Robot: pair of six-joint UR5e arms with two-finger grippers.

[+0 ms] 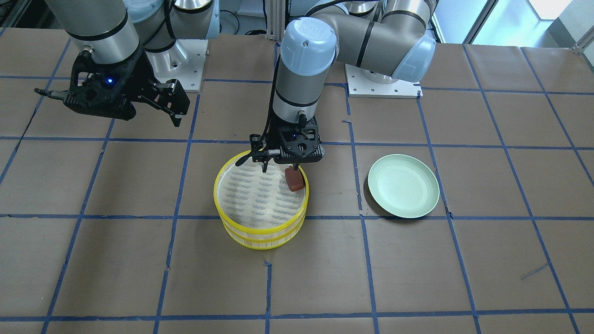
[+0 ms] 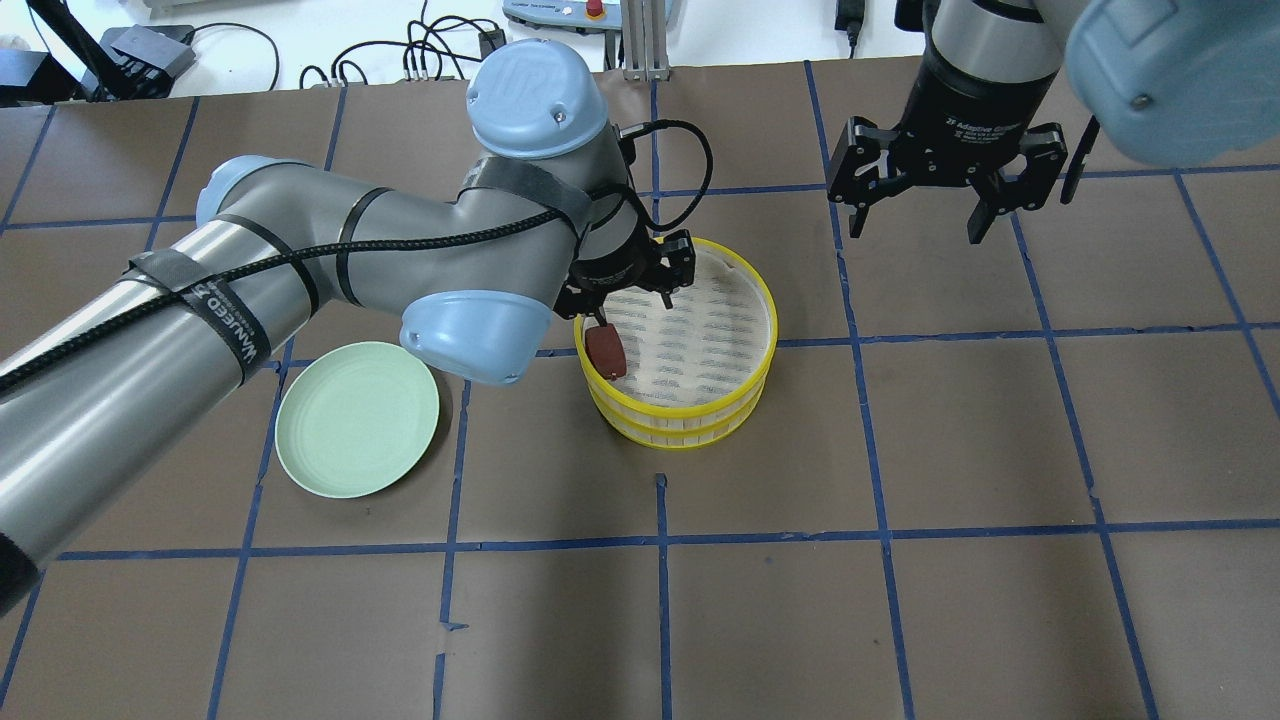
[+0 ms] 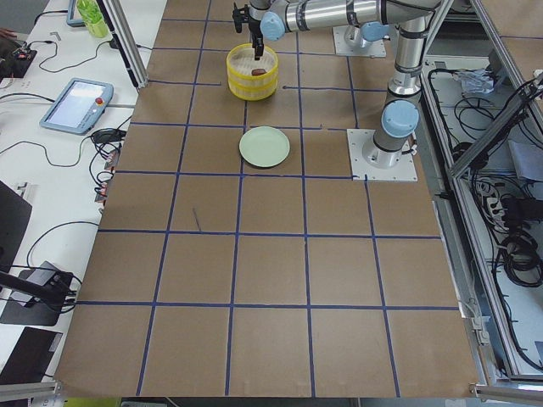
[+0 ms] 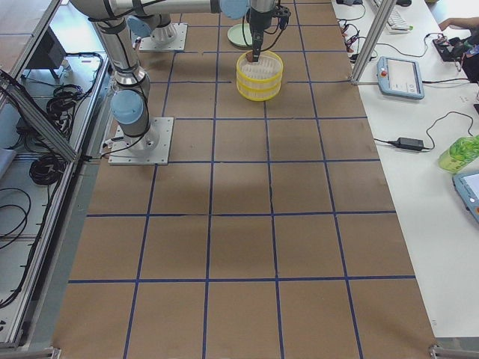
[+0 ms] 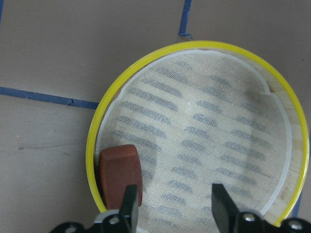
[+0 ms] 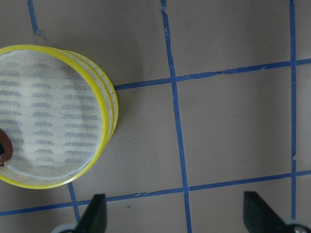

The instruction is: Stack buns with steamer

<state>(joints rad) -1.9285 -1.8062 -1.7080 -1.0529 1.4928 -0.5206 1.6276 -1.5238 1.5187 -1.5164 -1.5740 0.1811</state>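
Observation:
The yellow-rimmed steamer stands mid-table, two tiers stacked, with a patterned cloth liner; it also shows in the overhead view. The reddish-brown bun lies inside the top tier against its rim. My left gripper hovers just above the steamer, open and empty. The bun sits just outside its left finger. My right gripper is open and empty, raised well to the side of the steamer. The white bun is not in view.
A pale green plate lies empty on the table beside the steamer, on my left arm's side, also seen from the front. Brown paper with blue tape lines covers the table. The robot bases stand at the back.

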